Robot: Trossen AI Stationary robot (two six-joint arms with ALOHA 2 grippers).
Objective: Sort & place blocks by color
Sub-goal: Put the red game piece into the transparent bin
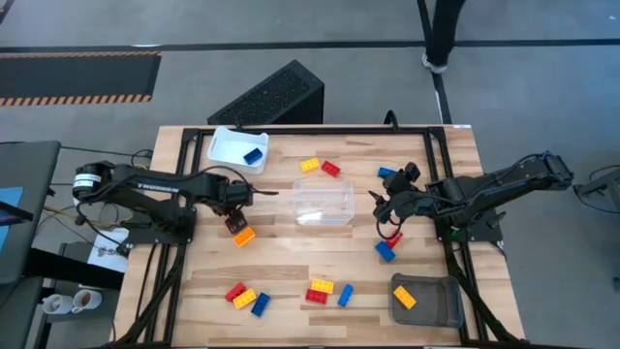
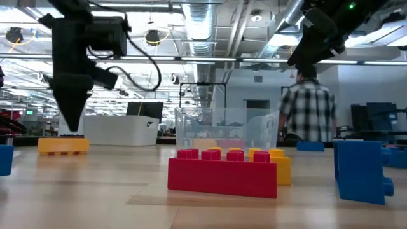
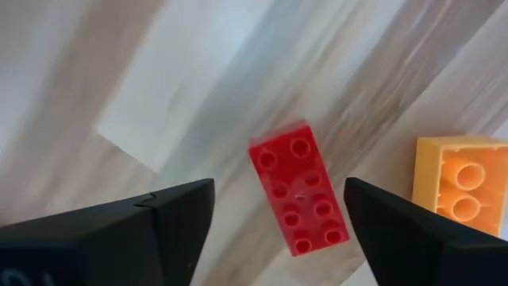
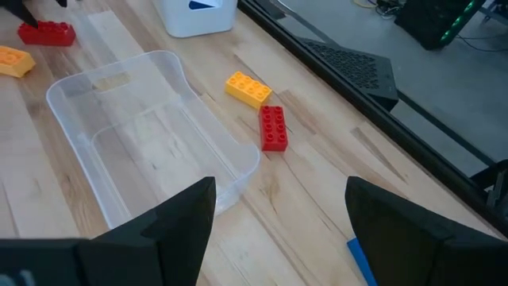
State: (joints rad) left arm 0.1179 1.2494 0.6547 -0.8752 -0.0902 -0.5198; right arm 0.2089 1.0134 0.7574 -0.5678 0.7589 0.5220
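Observation:
Small red, blue and yellow-orange blocks lie scattered on the wooden table. My left gripper is open and points down over a red block that lies flat on the table between its fingers, with a gap on each side. An orange block lies upside down beside it. My right gripper is open and empty, just right of the clear tray. A red block and a blue block lie near it.
A white tray at the far left holds a blue block. A grey tray at the near right holds an orange block. More blocks lie near the near edge and behind the clear tray. A person in a plaid shirt stands beyond the table.

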